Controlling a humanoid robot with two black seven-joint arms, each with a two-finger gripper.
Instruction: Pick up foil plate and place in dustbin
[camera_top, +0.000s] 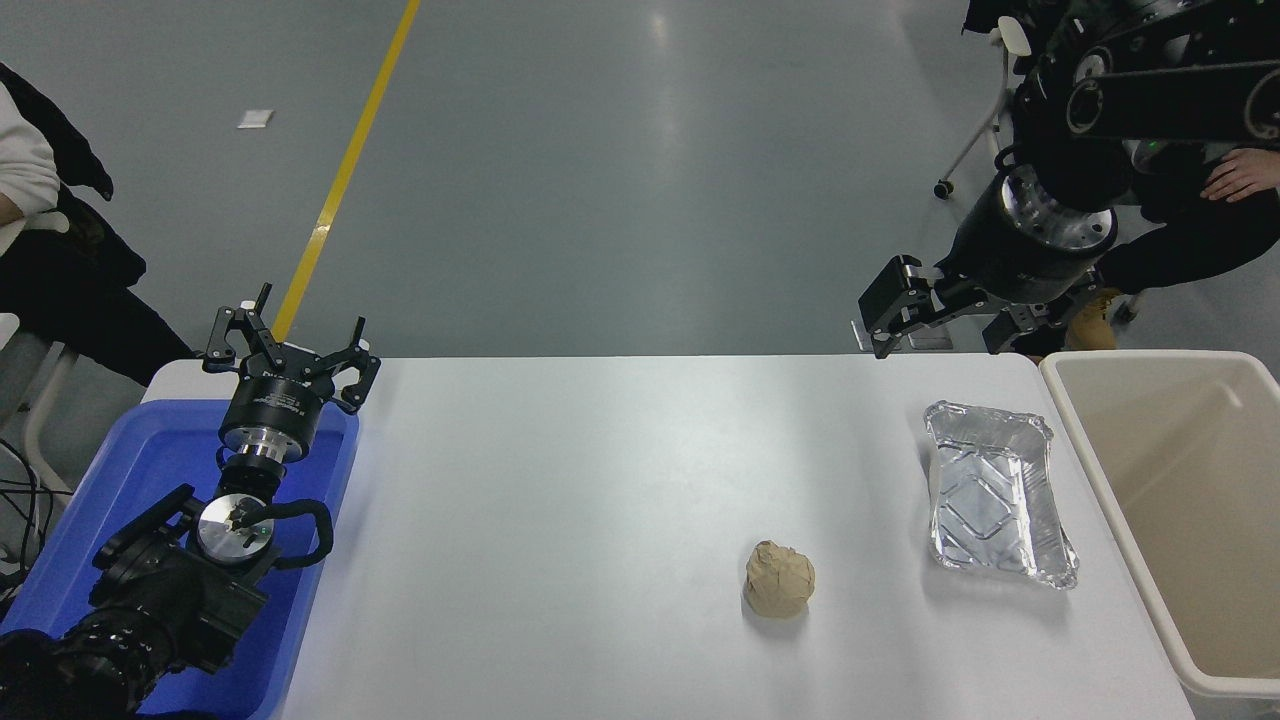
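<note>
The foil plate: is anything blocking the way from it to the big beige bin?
Nothing visible does. The foil plate lies on the white table right beside the open dustbin; the paper ball sits on the plate's other side.

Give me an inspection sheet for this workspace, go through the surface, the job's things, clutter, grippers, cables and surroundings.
Surface: white table, no spills seen.
Job's things: foil plate lies flat near the table's right edge, untouched; dustbin stands right beside it, nothing seen inside.
Clutter: crumpled paper ball left of the plate; blue tub at the left end.
Grippers: right gripper open, raised above the table's far edge, beyond the plate, holding nothing; left gripper open, parked over the blue tub.
Cables: black cables at the left edge, off the table.
Surroundings: grey floor with a yellow line; seated people at both upper corners; one person's hand behind the right arm.
</note>
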